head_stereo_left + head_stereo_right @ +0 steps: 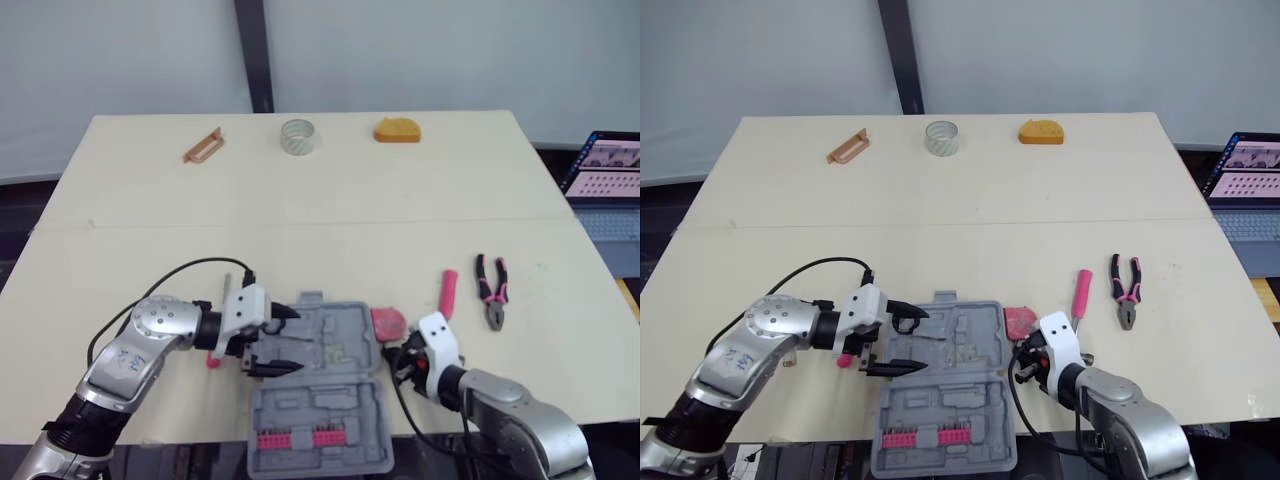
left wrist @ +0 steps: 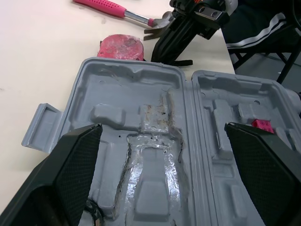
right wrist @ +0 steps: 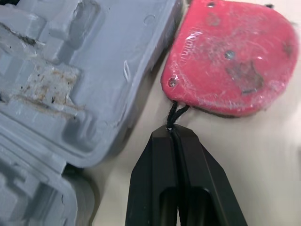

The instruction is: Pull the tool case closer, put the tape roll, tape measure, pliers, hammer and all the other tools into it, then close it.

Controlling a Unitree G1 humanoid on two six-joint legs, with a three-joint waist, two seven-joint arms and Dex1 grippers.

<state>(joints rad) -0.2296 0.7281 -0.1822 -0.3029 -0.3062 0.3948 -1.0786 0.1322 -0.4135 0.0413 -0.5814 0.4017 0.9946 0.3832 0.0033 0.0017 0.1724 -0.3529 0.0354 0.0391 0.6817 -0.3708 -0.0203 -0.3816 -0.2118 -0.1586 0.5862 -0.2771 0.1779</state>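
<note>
The grey tool case point(image 1: 318, 418) lies open at the table's front edge, with red bits in its near half. My left gripper point(image 1: 292, 341) hovers open over the case's left side; in the left wrist view its fingers point(image 2: 70, 165) straddle the empty moulded tray point(image 2: 150, 141). Just right of the case lies a red tape measure point(image 3: 230, 56). My right gripper point(image 3: 171, 132) is shut on its black cord. A pink-handled hammer point(image 1: 449, 294) and pliers point(image 1: 491, 290) lie further right. The tape roll point(image 1: 298, 136) stands at the far edge.
An orange object point(image 1: 397, 131) and a brown tool point(image 1: 203, 146) lie at the far edge beside the tape roll. A small pink item point(image 1: 213, 360) shows under my left forearm. A laptop point(image 1: 610, 180) stands off the table's right side.
</note>
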